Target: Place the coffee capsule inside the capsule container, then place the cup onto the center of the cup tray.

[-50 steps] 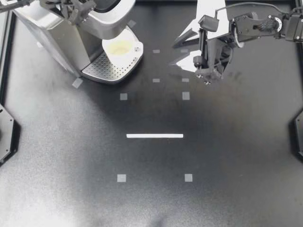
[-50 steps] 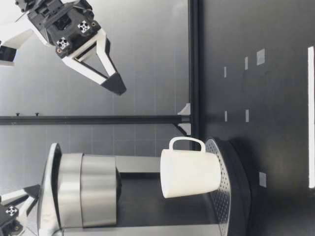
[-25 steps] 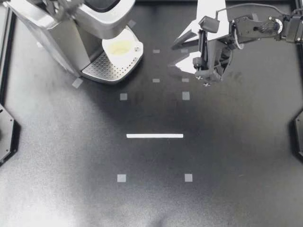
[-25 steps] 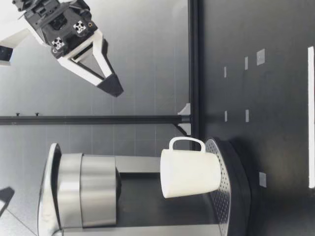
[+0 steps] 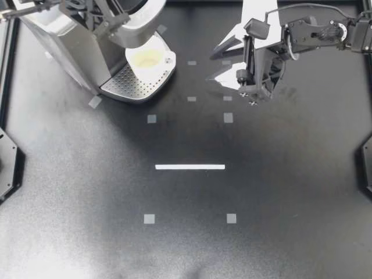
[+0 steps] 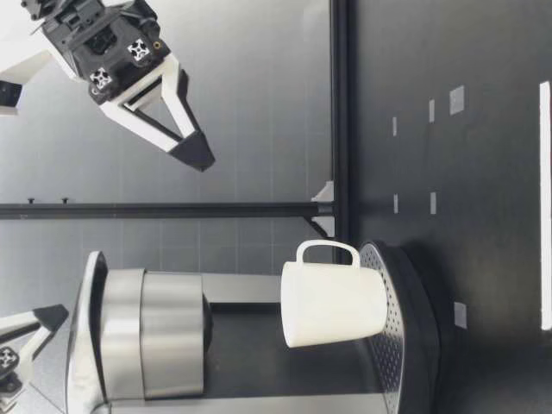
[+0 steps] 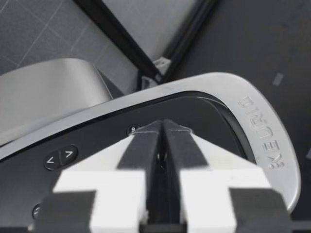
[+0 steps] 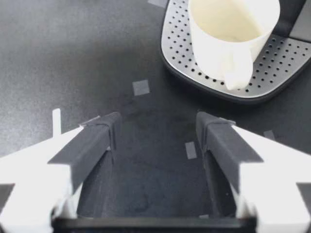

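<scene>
**Left gripper still over machine head; cup already on tray**

Vs half a sec ago, the left gripper shifts only slightly in the upper left of the top view, over the head of the coffee machine. A sec ago it sat in abt the same spot. In the left wrist view its fingers are pressed together w/ nothing btwn them, tips just above the dark lid. The lid looks down. The coffee capsule isn't visible anywhere, so can't confirm it's inside. Prob. this is a press or check on the lid, i.e. the capsule step closing out.

The right gripper, upper right of centre, barely shifts. Its jaws are wide apart and empty, hanging above the table.

The cup hasn't moved: upright on the perforated cup tray, under the head, handle toward the right gripper. In the right wrist view it sits ahead of the spread fingers, well apart, nothing touching it. The cup step looks done or nr done. Centring is hard to judge; the cup seems to sit toward the tray's upper-right part in the top view.
</scene>
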### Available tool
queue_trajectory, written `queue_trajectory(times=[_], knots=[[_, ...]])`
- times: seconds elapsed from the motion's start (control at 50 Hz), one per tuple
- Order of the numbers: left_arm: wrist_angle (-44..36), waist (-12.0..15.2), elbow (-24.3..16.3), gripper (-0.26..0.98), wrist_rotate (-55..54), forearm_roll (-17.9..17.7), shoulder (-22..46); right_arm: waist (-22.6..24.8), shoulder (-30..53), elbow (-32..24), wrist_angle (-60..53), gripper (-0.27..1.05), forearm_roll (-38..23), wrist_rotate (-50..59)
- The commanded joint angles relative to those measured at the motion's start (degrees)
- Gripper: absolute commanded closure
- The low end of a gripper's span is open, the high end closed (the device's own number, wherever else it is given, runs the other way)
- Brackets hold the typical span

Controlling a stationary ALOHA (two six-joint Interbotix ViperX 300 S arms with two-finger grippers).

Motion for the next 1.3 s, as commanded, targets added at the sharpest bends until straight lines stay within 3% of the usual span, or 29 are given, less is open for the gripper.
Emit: queue_trajectory(times=[0.0,0.62,0.78,0.9,1.28], knots=[[0.0,-0.18,-1.49,0.62,0.0,0.44,-0.26,0.18,-1.41,-0.53,-0.35,0.17,0.18,-0.09],[0.09,2.2,-1.05,0.62,0.18,1.05,0.88,0.18,-1.32,0.35,-0.09,0.17,0.26,0.0],[0.62,2.29,-0.44,0.62,0.18,1.14,1.05,0.18,-1.23,0.35,-0.09,0.17,0.26,-0.09],[5.27,2.29,-0.79,0.62,0.26,1.14,1.93,0.18,-1.23,0.35,-0.18,0.17,0.18,-0.18],[3.96,2.29,-0.53,0.62,0.18,0.26,2.9,0.18,-0.7,0.26,-0.35,0.17,0.18,-0.18]])
